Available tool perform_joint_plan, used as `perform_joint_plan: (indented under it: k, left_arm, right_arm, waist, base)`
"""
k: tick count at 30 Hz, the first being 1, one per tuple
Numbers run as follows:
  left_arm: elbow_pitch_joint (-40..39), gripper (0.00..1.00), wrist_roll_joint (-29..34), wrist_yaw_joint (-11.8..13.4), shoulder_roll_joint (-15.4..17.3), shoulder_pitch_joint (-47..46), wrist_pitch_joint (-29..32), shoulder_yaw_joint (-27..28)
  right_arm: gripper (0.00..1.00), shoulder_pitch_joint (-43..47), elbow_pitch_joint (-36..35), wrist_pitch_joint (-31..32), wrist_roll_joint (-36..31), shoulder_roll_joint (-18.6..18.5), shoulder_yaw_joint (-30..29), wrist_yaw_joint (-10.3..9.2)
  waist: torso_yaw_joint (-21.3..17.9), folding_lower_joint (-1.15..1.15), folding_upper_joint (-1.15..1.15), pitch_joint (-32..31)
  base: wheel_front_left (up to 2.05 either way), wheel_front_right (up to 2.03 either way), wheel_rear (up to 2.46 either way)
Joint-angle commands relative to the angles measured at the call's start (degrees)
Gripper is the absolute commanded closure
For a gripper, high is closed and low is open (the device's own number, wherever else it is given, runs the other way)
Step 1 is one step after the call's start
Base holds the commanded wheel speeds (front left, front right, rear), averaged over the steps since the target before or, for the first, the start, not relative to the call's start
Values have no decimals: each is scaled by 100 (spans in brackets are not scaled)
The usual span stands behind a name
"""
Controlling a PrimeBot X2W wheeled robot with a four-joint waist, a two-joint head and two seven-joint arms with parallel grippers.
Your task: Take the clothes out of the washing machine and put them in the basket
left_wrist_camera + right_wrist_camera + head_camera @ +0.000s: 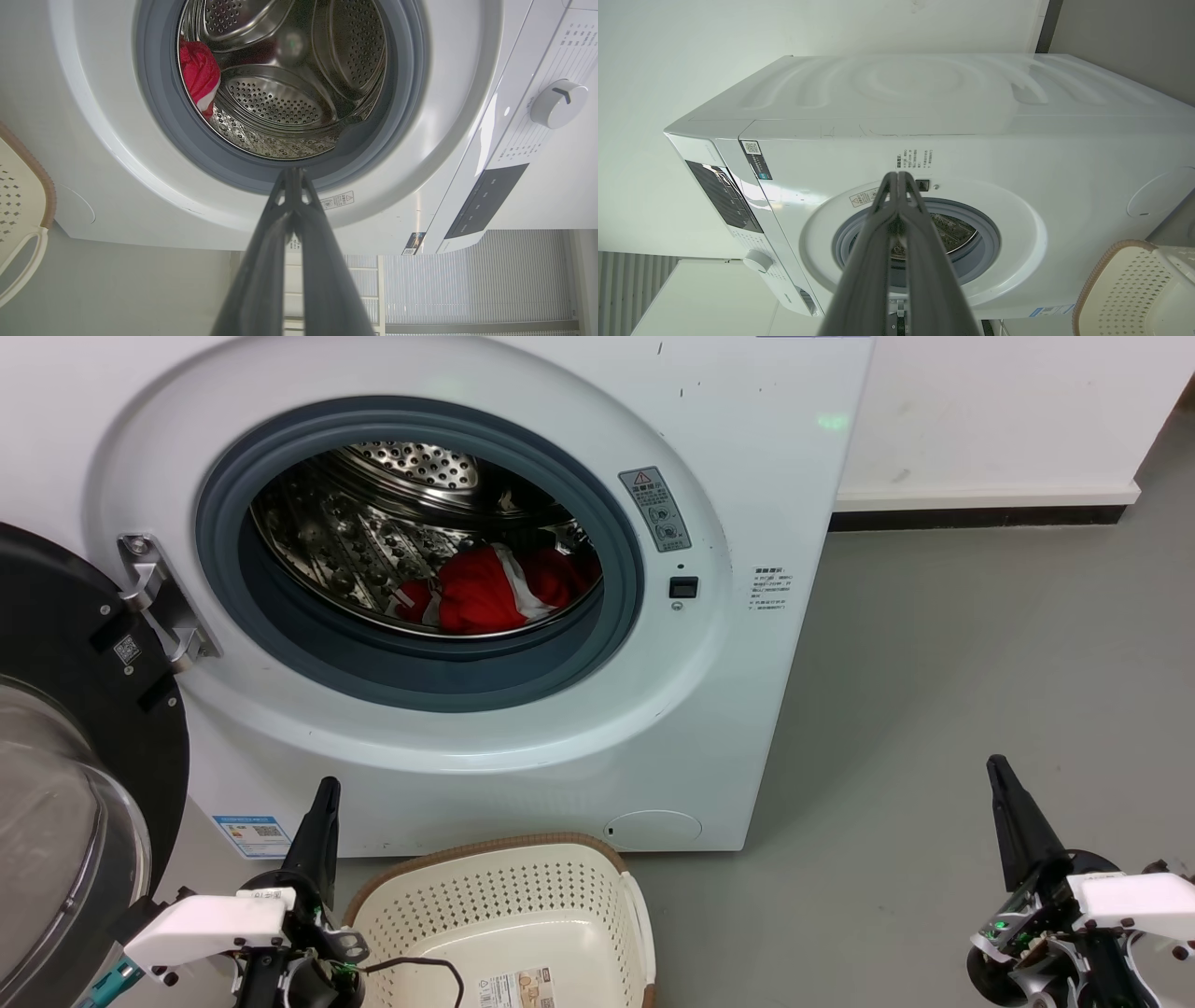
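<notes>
red clothes (485, 590) lie in the washing machine (775, 728) drum (355, 551), well apart from left gripper (327, 789) and right gripper (997, 767), whose fingers (317, 845) are closed, holding nothing.

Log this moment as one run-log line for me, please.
clothes: in washing machine | door: open | basket: no clothes | left claw: shut | right claw: shut
</notes>
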Motion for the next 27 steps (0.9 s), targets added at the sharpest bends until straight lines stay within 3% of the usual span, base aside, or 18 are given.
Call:
perform_joint_plan:
  k: [1,13,14,27]
  left_arm:
    - [-10,100,-12,-15,4,-38,5,6]
    - [-10,100,-13,-15,4,-38,5,6]
    - [16,0,0,0,-2,8,-1,-1]
    - [-192,0,347,0,-4,48,-351,-304]
  right_arm:
    - [100,-81,9,-5,-26,16,2,0]
    - [100,-81,8,-6,-26,16,2,0]
    - [0,9,13,1,2,0,0,0]
    - [0,260,-323,-347,-312,2,90,0]
  waist:
    - [0,0,0,0]
    - [0,0,0,0]
    - [0,0,0,0]
    - [-5,0,0,13]
  base:
    - [0,0,0]
    - [0,0,0]
    - [0,0,0]
    - [0,0,0]
